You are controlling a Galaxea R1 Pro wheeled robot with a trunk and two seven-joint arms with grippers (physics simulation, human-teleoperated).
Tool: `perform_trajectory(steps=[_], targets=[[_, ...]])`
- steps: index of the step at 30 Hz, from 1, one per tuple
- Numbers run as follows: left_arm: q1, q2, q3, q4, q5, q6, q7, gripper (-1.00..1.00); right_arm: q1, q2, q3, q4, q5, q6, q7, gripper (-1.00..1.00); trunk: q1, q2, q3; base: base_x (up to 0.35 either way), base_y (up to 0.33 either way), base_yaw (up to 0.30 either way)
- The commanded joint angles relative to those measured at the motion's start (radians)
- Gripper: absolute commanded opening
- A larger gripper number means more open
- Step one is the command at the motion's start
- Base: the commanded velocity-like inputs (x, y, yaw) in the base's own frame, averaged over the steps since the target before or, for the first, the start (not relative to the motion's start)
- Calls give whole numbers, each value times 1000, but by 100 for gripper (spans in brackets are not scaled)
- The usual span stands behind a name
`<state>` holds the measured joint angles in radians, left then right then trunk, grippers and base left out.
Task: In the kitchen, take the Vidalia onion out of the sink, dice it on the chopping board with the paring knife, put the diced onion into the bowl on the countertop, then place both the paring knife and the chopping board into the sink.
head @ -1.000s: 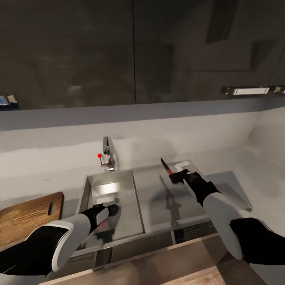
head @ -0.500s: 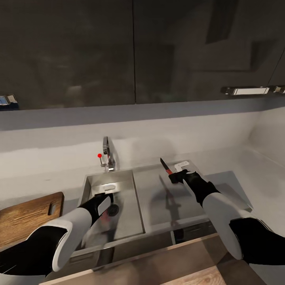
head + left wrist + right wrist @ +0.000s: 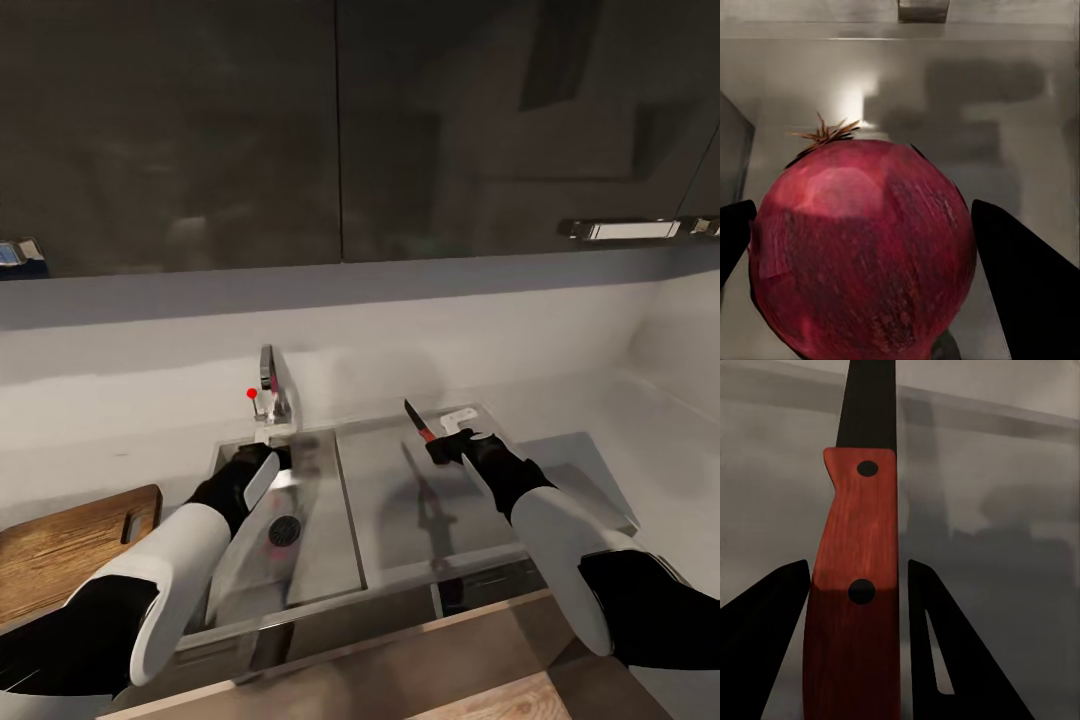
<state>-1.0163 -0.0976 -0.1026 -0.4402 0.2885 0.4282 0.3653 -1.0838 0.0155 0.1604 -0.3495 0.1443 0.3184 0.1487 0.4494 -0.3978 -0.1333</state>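
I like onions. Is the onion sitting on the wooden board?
No, the onion sits between the left gripper's fingers over the sink.

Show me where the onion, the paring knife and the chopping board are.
onion (image 3: 862,247), left wrist view, middle of its red skin.
paring knife (image 3: 855,585), right wrist view, red handle.
chopping board (image 3: 60,545), head view, wooden top face.

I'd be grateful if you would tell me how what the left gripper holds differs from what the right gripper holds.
The left gripper holds a round, dark-red onion; the right gripper holds a slim, flat knife with a red handle and dark blade. The onion is over the sink, the knife over the drainboard. Both sit between their gripper's fingers.
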Motion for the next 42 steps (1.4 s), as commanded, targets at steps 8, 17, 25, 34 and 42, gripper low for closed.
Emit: perform_trajectory(steps=[8, 17, 25, 34, 42], targets=[[-1, 2, -8, -39, 11, 27, 9, -100, -1, 1, 2, 4, 9, 1, 5, -100, 1, -2, 5, 0, 0, 0], [-1, 4, -8, -65, 11, 27, 9, -100, -1, 3, 2, 7, 9, 0, 6, -100, 1, -2, 19, 0, 88, 0], [-1, 4, -8, -67, 11, 28, 9, -100, -1, 2, 2, 7, 9, -1, 6, -100, 1, -2, 32, 0, 223, 0], [-1, 4, -8, -67, 11, 29, 9, -100, -1, 1, 2, 7, 10, -1, 6, -100, 1, -2, 46, -58, 135, 0], [-1, 4, -8, -68, 11, 29, 9, -100, -1, 2, 2, 7, 9, -1, 6, -100, 1, -2, 59, -274, 18, 0]])
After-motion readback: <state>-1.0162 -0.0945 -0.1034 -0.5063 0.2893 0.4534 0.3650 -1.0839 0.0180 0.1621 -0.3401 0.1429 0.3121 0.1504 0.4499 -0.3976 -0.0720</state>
